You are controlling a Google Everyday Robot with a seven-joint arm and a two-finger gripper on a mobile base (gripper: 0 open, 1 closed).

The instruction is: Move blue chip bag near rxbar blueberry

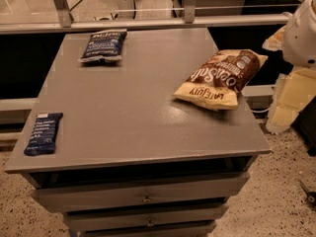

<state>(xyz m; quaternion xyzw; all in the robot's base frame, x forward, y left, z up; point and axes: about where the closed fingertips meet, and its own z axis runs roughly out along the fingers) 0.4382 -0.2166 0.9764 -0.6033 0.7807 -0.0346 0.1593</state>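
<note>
The blue chip bag [103, 45], puffy and navy with white lettering, lies flat at the far left of the grey cabinet top [143, 102]. The rxbar blueberry [43, 133], a flat narrow dark blue bar with white text, lies at the near left edge of the same top. The two are well apart, the bag far behind the bar. A white rounded part of my arm [302, 31] shows at the right edge, above and to the right of the cabinet. My right gripper is in view, open, at the right edge.
A larger brown-and-yellow chip bag [222, 79] lies at the right side of the top. Drawers [145, 196] run below the front edge. A metal rail [148, 22] crosses behind the cabinet. The pale fingers of my open gripper hang in the air to the right.
</note>
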